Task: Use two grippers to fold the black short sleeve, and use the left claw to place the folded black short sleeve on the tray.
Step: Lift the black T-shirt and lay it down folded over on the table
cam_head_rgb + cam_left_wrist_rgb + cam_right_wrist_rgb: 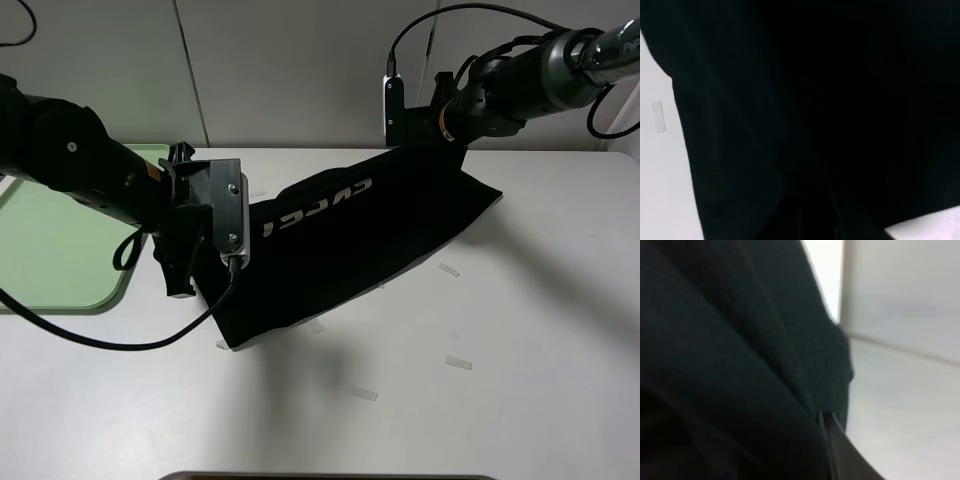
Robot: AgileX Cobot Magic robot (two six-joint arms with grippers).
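Note:
The black short sleeve (pixel 350 235) hangs stretched between my two grippers above the white table, its pale letters facing the camera. Its lower left corner droops above the table. My left gripper (pixel 205 262) is shut on the shirt's left end, just right of the pale green tray (pixel 60 250). My right gripper (pixel 443 143) is shut on the shirt's upper right end, near the back wall. Black fabric (pixel 815 110) fills the left wrist view and hides the claw. The right wrist view shows fabric (pixel 730 365) against one of the fingers (pixel 842 452).
Small strips of clear tape (pixel 458 362) lie on the white table (pixel 520 330) to the right of and below the shirt. The wall stands close behind the right arm. A dark edge (pixel 330 477) shows at the table's front.

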